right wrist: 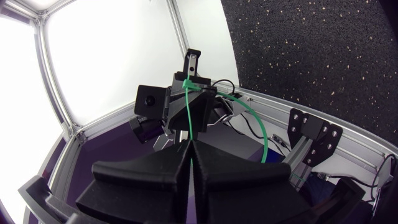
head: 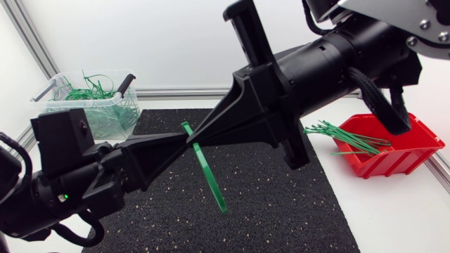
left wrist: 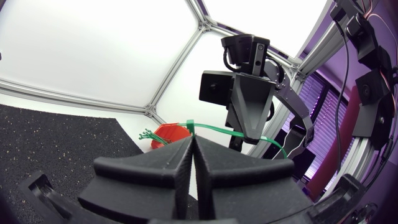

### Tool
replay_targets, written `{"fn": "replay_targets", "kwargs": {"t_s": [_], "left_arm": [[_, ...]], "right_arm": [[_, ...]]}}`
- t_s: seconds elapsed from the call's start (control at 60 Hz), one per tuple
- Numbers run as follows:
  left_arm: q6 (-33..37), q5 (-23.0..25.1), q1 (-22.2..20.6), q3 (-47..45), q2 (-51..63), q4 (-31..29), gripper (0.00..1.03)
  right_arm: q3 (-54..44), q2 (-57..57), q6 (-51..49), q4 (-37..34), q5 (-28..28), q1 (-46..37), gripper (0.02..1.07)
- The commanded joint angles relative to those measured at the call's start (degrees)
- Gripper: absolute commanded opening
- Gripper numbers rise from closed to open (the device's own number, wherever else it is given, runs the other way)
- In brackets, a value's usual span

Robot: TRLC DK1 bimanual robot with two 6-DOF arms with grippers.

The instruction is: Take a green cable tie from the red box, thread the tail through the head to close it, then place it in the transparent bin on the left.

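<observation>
A green cable tie (head: pixel 207 176) hangs in the air over the black mat, held where my two grippers meet tip to tip. My left gripper (head: pixel 183 139) comes from the lower left and is shut on the tie by its head (left wrist: pixel 190 124). My right gripper (head: pixel 196 135) comes from the upper right and is shut on the thin strap (right wrist: pixel 188 121). In the right wrist view the strap curves away in a bow (right wrist: pixel 258 124) beside the left gripper (right wrist: pixel 198 93). The red box (head: pixel 404 158) with several green ties (head: pixel 348 137) sits at the right. The transparent bin (head: pixel 116 119) stands at the back left.
The black mat (head: pixel 281 204) covers the middle of the white table. The bin holds a tangle of green ties (head: pixel 88 91) and a dark handle (head: pixel 125 84) rests on its rim. The red box (left wrist: pixel 166 134) shows small past my left gripper (left wrist: pixel 191 140).
</observation>
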Motion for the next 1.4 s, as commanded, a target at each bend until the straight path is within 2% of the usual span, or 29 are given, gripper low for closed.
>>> {"fn": "replay_targets", "kwargs": {"t_s": [0.0,0.317,1.1,1.15,1.217,1.25,1.317,1.35,1.383], "left_arm": [[1.81,-0.64,-1.68,-0.72,-1.25,0.36,0.04],[5.67,-6.62,-8.71,-0.54,-3.71,-2.01,0.04],[6.03,-7.67,-8.53,0.16,-5.65,-3.68,0.04],[6.11,-7.41,-8.36,-0.01,-5.03,-3.68,0.04],[6.03,-4.16,-5.46,-0.28,-3.71,-3.68,0.04],[5.85,-3.02,-3.70,-0.37,-3.45,-3.77,0.04],[5.06,0.76,-0.71,-0.19,-2.92,-3.68,0.04],[4.88,1.99,0.26,-0.10,-2.66,-4.04,0.04],[4.80,2.87,1.22,0.07,-2.39,-4.30,0.04]], "right_arm": [[-1.02,0.26,1.90,0.75,0.23,-0.77,0.08],[-1.28,1.58,2.51,1.63,0.49,-1.21,0.08],[-2.25,6.24,0.76,1.37,1.46,-2.36,0.08],[-2.07,5.45,0.41,1.37,1.46,-2.36,0.08],[-1.90,4.22,0.32,1.80,1.46,-2.44,0.08],[-1.81,3.95,0.05,1.80,1.46,-2.80,0.11],[-1.72,3.25,-1.00,1.80,1.46,-3.15,0.35],[-1.90,2.90,-1.09,1.72,1.46,-3.24,0.42],[-2.07,2.46,-1.35,1.72,1.46,-3.32,0.44]]}}
